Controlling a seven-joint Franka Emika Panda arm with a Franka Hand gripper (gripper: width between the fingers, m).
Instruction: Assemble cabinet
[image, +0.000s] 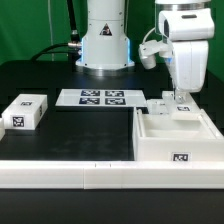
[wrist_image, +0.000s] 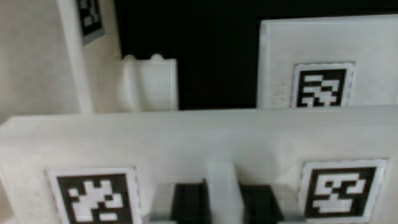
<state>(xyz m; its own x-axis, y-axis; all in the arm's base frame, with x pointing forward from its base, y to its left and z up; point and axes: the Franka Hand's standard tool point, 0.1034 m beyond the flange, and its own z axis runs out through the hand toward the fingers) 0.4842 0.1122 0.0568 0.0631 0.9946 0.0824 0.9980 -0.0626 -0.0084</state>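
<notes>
Directly below the gripper (wrist_image: 217, 198), between its fingers: a separate tagged panel, stretched lengthwise along the line from finger to finger. Fingers (wrist_image: 191, 205) narrowly parted, white showing between; clamped on the panel's thin ridge. Calls for no wrist turn to pinch that panel.

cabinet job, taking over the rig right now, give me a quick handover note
End effector: low behind the cabinet, holding a loose tagged panel. In the wrist view its fingers sit close together on the panel's thin ridge.
Cabinet: at the exterior view's right, open side up.
Block: loose, at the exterior view's left, apart from the cabinet.
Small piece: stands just beyond the held panel.
Marker board: lies between the block and the cabinet, further back.
Done: no loose part appears fitted yet.
Left: probably fitting the loose parts to the cabinet.
</notes>
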